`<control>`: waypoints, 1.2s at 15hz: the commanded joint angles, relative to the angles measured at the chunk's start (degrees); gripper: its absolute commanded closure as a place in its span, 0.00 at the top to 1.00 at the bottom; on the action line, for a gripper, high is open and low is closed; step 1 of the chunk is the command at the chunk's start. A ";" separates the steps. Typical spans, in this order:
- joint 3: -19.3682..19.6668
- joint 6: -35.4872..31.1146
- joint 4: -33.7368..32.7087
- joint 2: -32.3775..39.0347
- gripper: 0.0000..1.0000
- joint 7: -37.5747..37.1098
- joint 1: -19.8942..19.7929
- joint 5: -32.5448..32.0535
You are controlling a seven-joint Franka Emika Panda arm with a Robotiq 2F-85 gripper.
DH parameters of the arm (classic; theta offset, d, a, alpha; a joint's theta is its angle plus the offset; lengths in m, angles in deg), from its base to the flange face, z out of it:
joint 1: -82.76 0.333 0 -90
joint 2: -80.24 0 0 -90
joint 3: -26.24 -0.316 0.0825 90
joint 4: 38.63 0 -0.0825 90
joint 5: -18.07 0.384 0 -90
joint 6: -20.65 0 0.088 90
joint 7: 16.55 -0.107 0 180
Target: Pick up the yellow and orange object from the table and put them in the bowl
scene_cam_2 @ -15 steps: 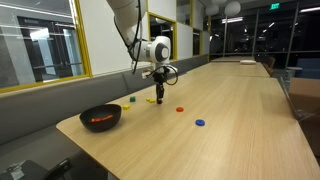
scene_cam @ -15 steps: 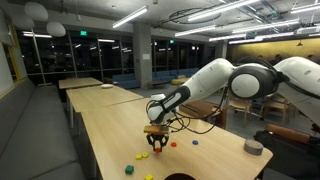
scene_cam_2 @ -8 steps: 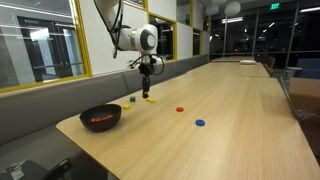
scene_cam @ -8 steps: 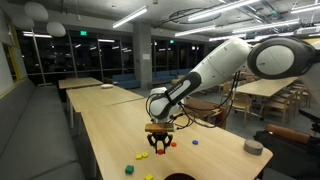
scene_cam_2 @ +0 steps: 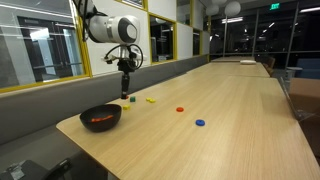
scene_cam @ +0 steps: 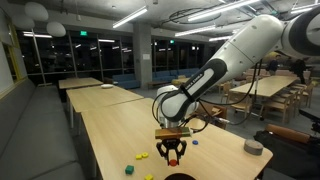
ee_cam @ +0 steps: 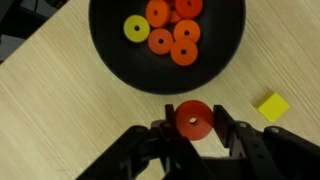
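Wrist view: our gripper (ee_cam: 195, 130) pinches a flat orange plastic disc (ee_cam: 193, 116), the round black bowl (ee_cam: 110, 47) just ahead (other discs (ee_cam: 160, 41) already inside); we should advance over its middle before releasing.

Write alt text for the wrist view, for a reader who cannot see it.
The gripper holds an orange disc between its fingers, just outside a dark bowl. The bowl contains several orange discs and one yellow disc; a yellow block lies on the wooden table nearby.
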 commanded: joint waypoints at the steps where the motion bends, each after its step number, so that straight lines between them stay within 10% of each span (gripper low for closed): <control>1: -1.67 0.08 7.77 -5.93 0.23 -0.43 -0.57 1.70; 17: -5.50 3.23 12.57 -6.37 0.22 0.95 -0.50 6.35; 18: -5.61 3.48 12.44 -6.21 0.67 1.01 -0.47 6.39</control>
